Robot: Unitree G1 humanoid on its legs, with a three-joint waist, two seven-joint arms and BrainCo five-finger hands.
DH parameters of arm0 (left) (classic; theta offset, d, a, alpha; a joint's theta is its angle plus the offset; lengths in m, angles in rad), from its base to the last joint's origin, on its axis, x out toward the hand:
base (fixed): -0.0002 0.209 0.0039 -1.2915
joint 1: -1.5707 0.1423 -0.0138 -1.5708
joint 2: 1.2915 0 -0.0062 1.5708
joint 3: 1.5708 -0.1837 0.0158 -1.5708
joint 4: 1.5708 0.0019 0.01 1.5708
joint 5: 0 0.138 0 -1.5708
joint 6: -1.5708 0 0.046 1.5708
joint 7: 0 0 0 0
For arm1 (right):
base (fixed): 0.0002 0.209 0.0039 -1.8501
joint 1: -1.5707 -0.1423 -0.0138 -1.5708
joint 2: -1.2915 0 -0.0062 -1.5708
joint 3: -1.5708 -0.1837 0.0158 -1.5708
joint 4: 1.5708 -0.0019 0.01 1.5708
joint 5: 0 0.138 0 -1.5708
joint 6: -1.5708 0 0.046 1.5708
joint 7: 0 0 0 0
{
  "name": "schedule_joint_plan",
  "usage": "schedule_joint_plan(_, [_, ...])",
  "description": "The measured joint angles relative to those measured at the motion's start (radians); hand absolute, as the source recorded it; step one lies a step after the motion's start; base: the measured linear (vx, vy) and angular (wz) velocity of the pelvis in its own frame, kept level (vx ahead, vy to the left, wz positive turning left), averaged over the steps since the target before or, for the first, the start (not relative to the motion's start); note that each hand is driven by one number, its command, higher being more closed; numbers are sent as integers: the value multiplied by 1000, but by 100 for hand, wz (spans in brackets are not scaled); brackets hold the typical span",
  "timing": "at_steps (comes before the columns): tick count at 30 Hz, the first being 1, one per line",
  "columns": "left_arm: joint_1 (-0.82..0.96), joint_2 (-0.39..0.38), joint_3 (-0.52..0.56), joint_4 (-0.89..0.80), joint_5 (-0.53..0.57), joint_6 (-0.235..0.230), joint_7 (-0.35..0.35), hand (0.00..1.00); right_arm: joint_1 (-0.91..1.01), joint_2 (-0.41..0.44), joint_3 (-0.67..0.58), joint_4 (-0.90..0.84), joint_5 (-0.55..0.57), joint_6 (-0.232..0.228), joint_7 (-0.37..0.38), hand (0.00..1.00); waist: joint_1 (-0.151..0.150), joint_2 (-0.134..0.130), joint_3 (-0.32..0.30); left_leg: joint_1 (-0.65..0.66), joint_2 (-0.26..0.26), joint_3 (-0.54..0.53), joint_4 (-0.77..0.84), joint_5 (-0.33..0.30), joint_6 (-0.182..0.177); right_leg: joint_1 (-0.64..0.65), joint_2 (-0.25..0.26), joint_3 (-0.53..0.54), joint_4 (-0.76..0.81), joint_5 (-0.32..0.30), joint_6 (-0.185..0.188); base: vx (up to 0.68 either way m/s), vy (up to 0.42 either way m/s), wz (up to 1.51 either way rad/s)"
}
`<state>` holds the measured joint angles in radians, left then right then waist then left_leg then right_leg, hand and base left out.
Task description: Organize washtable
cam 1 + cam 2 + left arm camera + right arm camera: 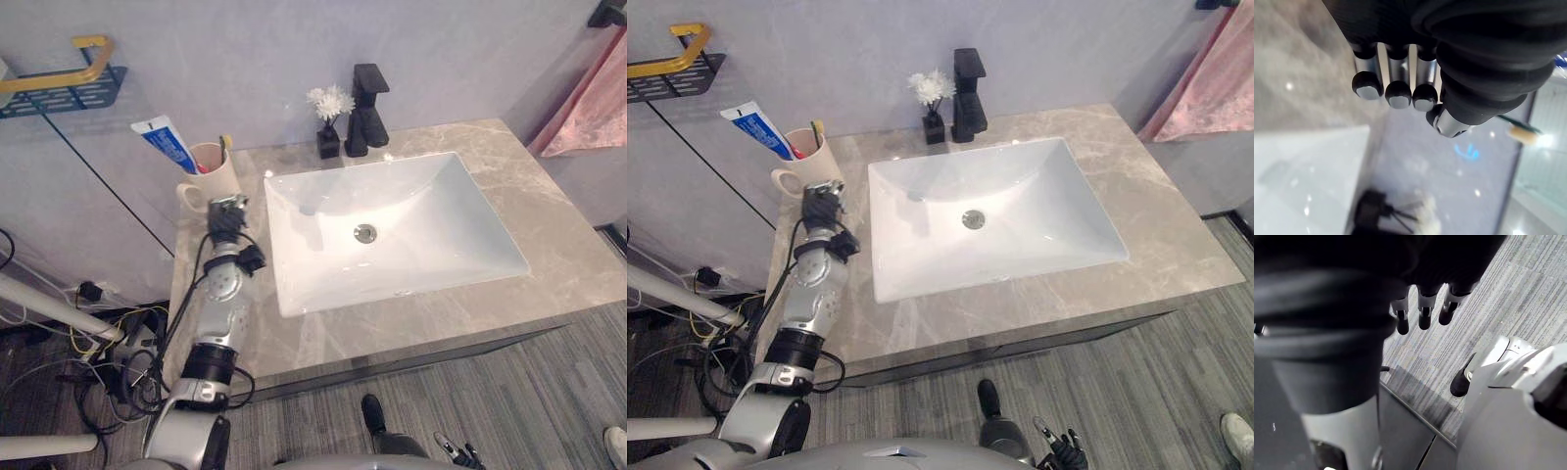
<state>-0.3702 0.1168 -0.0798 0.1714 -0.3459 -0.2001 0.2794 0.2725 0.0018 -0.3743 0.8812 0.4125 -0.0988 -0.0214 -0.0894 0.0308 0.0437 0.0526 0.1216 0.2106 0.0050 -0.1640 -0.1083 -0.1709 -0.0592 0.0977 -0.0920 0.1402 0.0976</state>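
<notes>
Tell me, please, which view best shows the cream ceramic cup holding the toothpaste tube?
The right eye view: the cream ceramic cup shows rim and handle clearly. The left eye view shows it similarly, the left hand before it.

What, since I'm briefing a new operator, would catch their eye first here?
A white sink is sunk in the middle of the grey marble counter, with a black faucet and a small vase of white flowers behind it. On the counter's left side, the left robot hand is close by a cream mug holding a toothpaste tube.
</notes>
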Motion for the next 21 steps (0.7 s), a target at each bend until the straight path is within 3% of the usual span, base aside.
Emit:
schedule_joint_plan(1, [31, -24, -80, -115, 0, -5, -38, 100, -1, 0, -12, 16, 1, -3, 1, 0, 16, 0, 0, -5, -1, -3, 5, -2, 3, -1, -3, 0, 0, 0, 0, 3, 15, 5])
schedule_joint_plan(5, [99, -41, -173, -271, -1, -12, -124, 100, -1, -2, -21, 26, 1, -5, 1, 0, 27, 0, 0, -15, -4, -17, 18, -2, 4, 2, -13, -6, 0, 1, 1, -13, 9, 8])
schedule_joint_plan(10, [232, -33, -198, -448, -45, -31, -220, 100, -5, -16, -22, 75, 25, -7, 5, 0, 49, 1, -1, -32, -6, -55, 42, -4, 6, 16, -18, -36, 0, 1, 2, -43, -30, 21])
schedule_joint_plan(13, [335, -14, -191, -562, -112, -51, -277, 100, -6, -29, -22, 112, 40, -9, 15, 0, 76, 5, -9, -44, -7, -71, 51, -6, 10, 24, -23, -52, 0, 1, 2, -42, -12, 20])
schedule_joint_plan(16, [417, -1, -126, -632, -130, -67, -296, 100, -8, -37, -17, 113, 41, -11, 22, 0, 98, 10, -22, -43, -8, -86, 56, -6, 10, 34, -26, -62, 0, 0, 2, -22, -9, 14])
schedule_joint_plan(21, [519, -35, 168, -705, -85, -102, -247, 100, -19, -46, -9, 152, 60, -20, 23, 0, 105, 12, -44, -46, -11, -125, 60, -1, 8, 53, -32, -98, 0, -4, 2, -12, -8, 21])
